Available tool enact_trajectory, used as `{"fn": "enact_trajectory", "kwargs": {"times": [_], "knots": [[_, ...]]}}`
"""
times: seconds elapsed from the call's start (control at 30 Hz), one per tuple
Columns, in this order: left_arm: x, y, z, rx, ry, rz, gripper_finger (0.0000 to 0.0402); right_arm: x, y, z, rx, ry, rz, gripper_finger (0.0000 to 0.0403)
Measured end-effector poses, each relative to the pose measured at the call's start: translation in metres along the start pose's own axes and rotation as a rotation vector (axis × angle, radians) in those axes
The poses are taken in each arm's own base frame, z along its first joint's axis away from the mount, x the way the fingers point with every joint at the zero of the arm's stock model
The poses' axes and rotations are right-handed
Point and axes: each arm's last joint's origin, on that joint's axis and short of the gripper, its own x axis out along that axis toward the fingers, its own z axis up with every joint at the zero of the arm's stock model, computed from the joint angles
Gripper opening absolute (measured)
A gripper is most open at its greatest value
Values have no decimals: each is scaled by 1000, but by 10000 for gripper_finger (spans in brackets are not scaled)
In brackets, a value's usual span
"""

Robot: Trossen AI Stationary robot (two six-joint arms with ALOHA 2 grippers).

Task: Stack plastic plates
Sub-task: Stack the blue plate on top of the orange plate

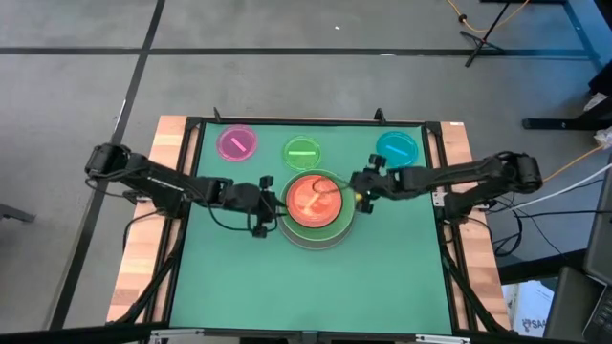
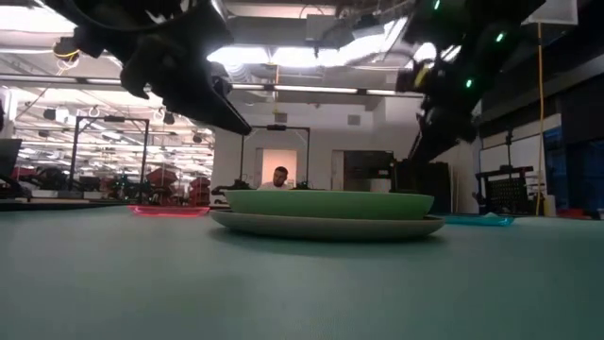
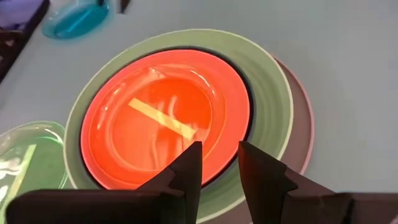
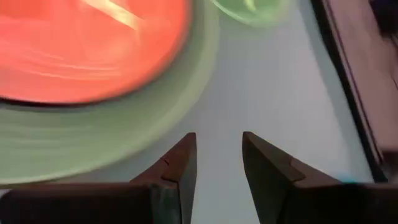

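Note:
A stack of plates (image 1: 316, 205) stands at the table's middle: the large grey plate (image 3: 303, 130) at the bottom, then the light green one (image 3: 273, 93), and the dark-rimmed orange plate (image 3: 155, 124) on top. The small pink (image 1: 237, 143), green (image 1: 303, 151) and blue (image 1: 397, 146) plates lie apart along the far side. My left gripper (image 1: 273, 199) is open above the stack's left rim and touches nothing. My right gripper (image 1: 361, 191) is open above the table beside the stack's right rim, also empty.
The table's black frame runs along its edges (image 1: 435, 172). There is bare green table (image 1: 316, 287) in front of the stack. In the low view both grippers (image 2: 231, 118) (image 2: 429, 123) hang above the stack, and a person shows far off in the room behind (image 2: 279, 178).

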Motion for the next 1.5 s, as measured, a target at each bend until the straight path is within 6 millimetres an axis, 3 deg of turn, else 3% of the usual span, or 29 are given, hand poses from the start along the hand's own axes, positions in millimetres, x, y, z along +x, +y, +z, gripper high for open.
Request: {"fn": "enact_trajectory", "kwargs": {"times": [0.27, 0.57, 1.27, 1.5], "knots": [[-10, 19, -8, -16, -26, -8, 98, 33, -51, -33, 245, 173, -119, 122], [-18, 24, -29, -82, -49, 16, 98, 48, -86, -51, 412, 244, -164, 122], [-18, 22, -31, -128, -42, 16, 98, 97, -98, -68, 433, 356, -181, 121], [-18, 22, -32, -128, -40, 16, 98, 99, -98, -68, 426, 360, -181, 63]]}}
